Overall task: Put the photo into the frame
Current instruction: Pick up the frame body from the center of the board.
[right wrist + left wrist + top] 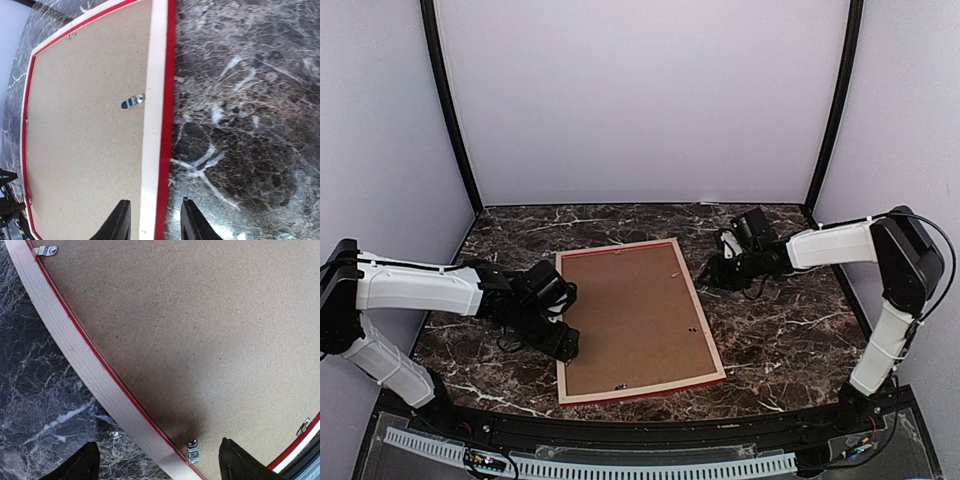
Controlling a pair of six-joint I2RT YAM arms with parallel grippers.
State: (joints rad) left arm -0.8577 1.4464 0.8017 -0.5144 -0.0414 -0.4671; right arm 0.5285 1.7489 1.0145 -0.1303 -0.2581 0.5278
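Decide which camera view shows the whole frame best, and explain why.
The top external view: the frame lies back-up, all four edges visible. The left wrist view shows only parts of its edge beside the backing board; the right wrist view shows both long edges and the far end, its near end cropped.

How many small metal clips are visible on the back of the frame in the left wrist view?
3 clips on the frame: one at the top left, one at the bottom by the pale rim, one at the lower right. More may lie outside this view.
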